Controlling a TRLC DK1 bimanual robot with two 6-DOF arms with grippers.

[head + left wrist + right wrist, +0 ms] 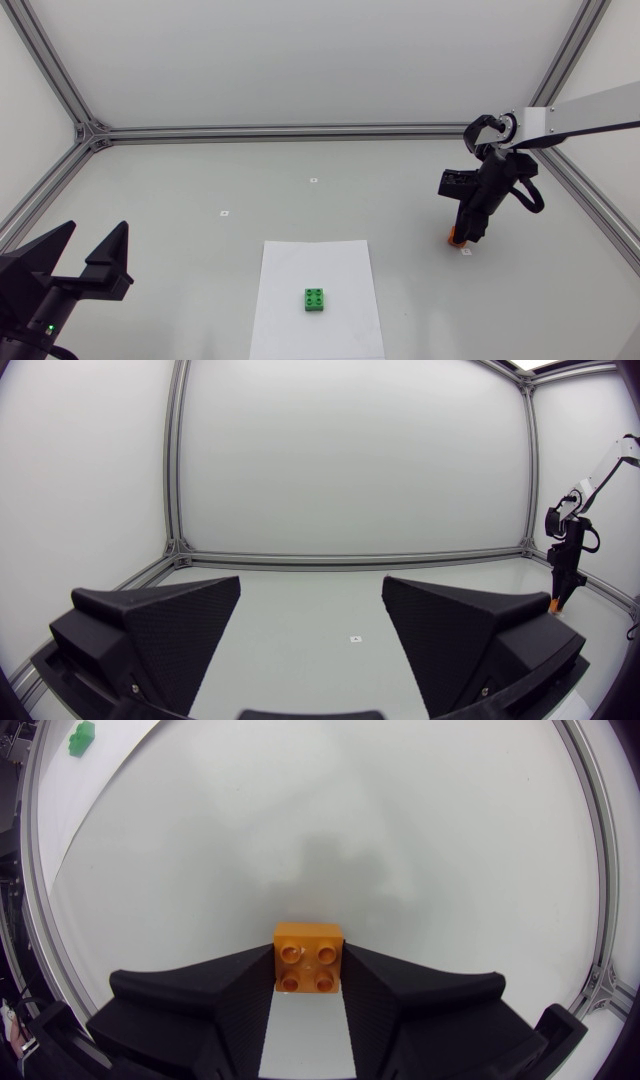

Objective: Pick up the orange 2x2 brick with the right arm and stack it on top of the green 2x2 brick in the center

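**Desk:** Start at the left of the head view. What edges do you have?

**Operator:** The frame rails (280, 130) run along the far edge of the table (200, 180) and down both sides. My left gripper (97, 230) sits at the lower left of the frame, close to the left rail. Its 2 fingers are spread wide and hold nothing.

**Desk:** And in the middle?

**Operator:** A white paper sheet (340, 262) lies at lower centre and reaches to the bottom edge of the frame. The green brick (316, 299) sits on it, studs up, well apart from both grippers. A broad stretch of grey table lies on each side of the sheet. I count 3 small markers (313, 181) on the grey: 2 beyond the sheet and 1 over to the right.

**Desk:** What about the right side?

**Operator:** My right arm (590, 110) comes in from the upper right edge. Its white link slopes down toward the centre, and the black wrist bends steeply toward the table. The right gripper (466, 236) points down between the sheet and the right rail. The orange brick (453, 238) shows at its tip, just beside the third marker.

**Desk:** Is the grip closed?

**Operator:** In the right wrist view the orange brick (309, 956) sits studs up between the 2 fingertips, with 1 finger pressed to each side. I'd call it clamped. I cannot tell whether it is resting on the table.
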